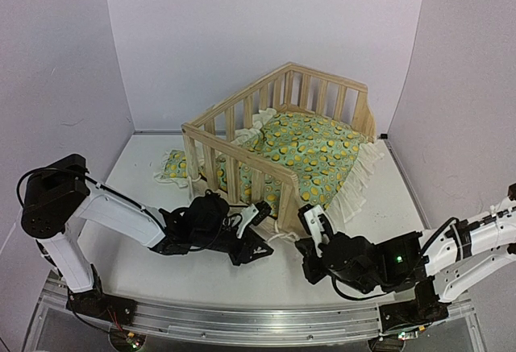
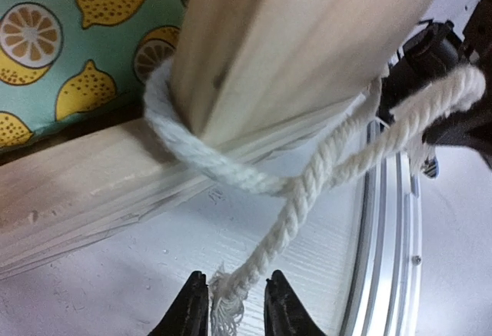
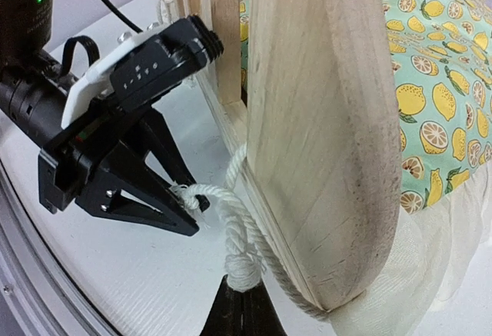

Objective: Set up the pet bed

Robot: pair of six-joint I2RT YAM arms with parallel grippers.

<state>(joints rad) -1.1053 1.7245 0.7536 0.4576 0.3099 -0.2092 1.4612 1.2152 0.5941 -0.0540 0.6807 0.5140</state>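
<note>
Starting at the near edge, an aluminium rail (image 1: 242, 320) carries both arm bases on the white table (image 1: 145, 275). Both arms reach inward and meet just in front of the pet bed (image 1: 242, 155), which stands at the centre of the table.

The left gripper (image 2: 229, 309) is low over the table, its jaws a little apart with the frayed end of a white twisted rope (image 2: 323, 167) lying between them. The fingertips (image 2: 192, 305) show narrow gaps beside the strands. The right gripper (image 3: 242, 305) is opposite it, jaws together and clamped on a bunched loop of the same rope. The rope passes once round the foot of the nearest corner post (image 3: 323, 121) and crosses over itself between the two grippers.

Beyond the post, the lemon-print cushion (image 1: 314, 147) lies inside the slatted pine frame. Its cream ruffle (image 1: 363, 175) spills out over the low side on the right. The small matching pillow (image 1: 173, 167) lies on the table outside the frame, touching the left slatted side.
</note>
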